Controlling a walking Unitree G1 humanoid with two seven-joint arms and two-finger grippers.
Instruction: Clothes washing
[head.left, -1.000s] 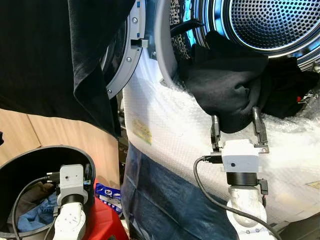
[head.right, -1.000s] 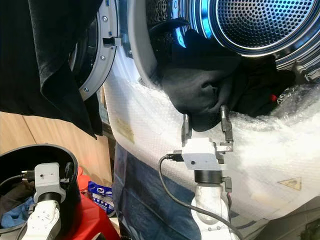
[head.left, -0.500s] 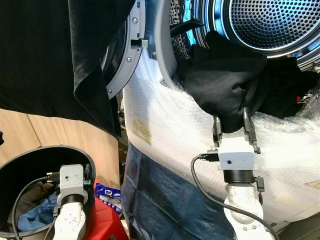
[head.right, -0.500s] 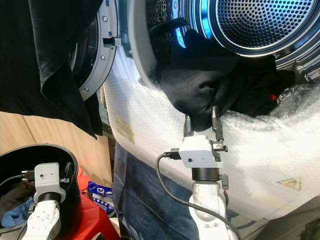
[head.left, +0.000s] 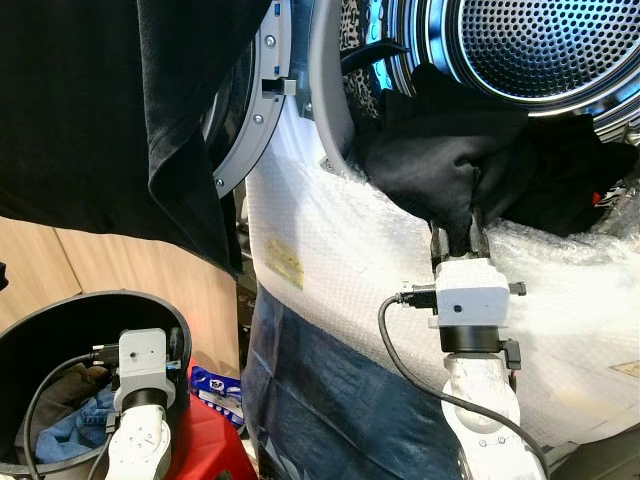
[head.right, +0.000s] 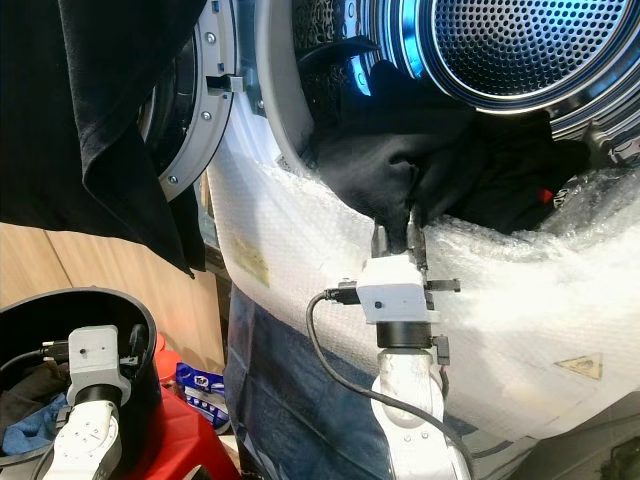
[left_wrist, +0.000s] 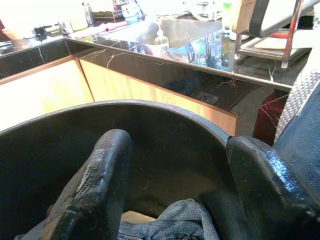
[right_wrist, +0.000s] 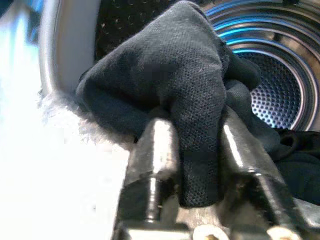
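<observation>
Seemingly clenched, the right tool (head.left: 459, 237) pinches the black garment (head.left: 450, 165) overhanging the drum rim (head.left: 335, 100).

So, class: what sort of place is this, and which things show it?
Probably a home laundry spot beside a kitchen: a front-loading washing machine's perforated steel drum, a black garment pinched by the right gripper, and a round black laundry basket.

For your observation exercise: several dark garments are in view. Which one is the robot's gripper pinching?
The black garment spilling over the drum's lip: the right gripper has shut on its hanging fold. The black cloth on the door and the blue clothes in the basket lie ungripped.
</observation>
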